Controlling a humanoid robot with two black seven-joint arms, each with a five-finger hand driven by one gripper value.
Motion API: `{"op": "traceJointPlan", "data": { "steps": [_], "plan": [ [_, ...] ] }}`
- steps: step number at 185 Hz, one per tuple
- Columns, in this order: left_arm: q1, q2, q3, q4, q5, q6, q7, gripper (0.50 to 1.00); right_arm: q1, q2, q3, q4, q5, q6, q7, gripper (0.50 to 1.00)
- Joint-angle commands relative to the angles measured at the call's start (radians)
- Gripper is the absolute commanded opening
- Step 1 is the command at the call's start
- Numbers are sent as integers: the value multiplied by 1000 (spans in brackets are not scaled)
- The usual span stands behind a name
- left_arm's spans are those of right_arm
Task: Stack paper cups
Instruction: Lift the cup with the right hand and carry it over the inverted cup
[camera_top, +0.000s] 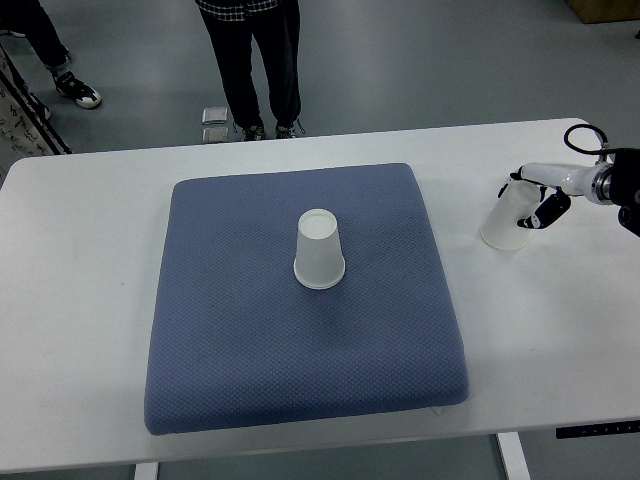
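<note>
White bench (80, 330) nearest, carrying blue fabric pad (300, 300); inverted white paper cup (319, 250) at pad centre; right robot hand (540, 205) clamped on second white paper cup (503, 225) at 3 o'clock; light, crushable, grip mid-wall gently.

Lab/office: white desk (90, 300), grey floor (420, 60), ppl standing (250, 60).

A white table (80, 300) fills most of the view, with a grey-blue floor (420, 60) beyond its far edge. Past that edge a person (250, 60) in dark trousers stands on the floor, and another person's leg and shoe (75, 90) show at the far left corner.
</note>
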Motion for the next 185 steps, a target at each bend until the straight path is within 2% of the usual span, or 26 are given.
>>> {"op": "traceJointPlan", "data": {
  "steps": [1, 33, 65, 86, 102, 112, 113, 116, 146, 185],
  "plan": [
    [0, 0, 0, 0, 0, 0, 0, 1000, 5, -6, 0, 2, 2, 0, 2, 578],
    [0, 0, 0, 0, 0, 0, 0, 1000, 31, -20, 6, 5, 9, 4, 10, 566],
    [0, 0, 0, 0, 0, 0, 0, 1000, 137, -69, 14, 43, 25, 46, 84, 578],
    [0, 0, 0, 0, 0, 0, 0, 1000, 224, -103, 14, 167, 32, 98, 131, 582],
    [0, 0, 0, 0, 0, 0, 0, 1000, 273, -123, 17, 284, 38, 106, 139, 582],
    [0, 0, 0, 0, 0, 0, 0, 1000, 274, -123, 17, 284, 38, 106, 139, 582],
    [0, 0, 0, 0, 0, 0, 0, 1000, 302, -123, 20, 349, 46, 106, 139, 584],
    [0, 0, 0, 0, 0, 0, 0, 1000, 307, -123, 23, 362, 48, 106, 139, 584],
    [0, 0, 0, 0, 0, 0, 0, 1000, 367, -90, 55, 468, 49, 115, 139, 584],
    [0, 0, 0, 0, 0, 0, 0, 1000, 441, 34, 43, 477, 15, 204, 134, 590]
  ]
}}
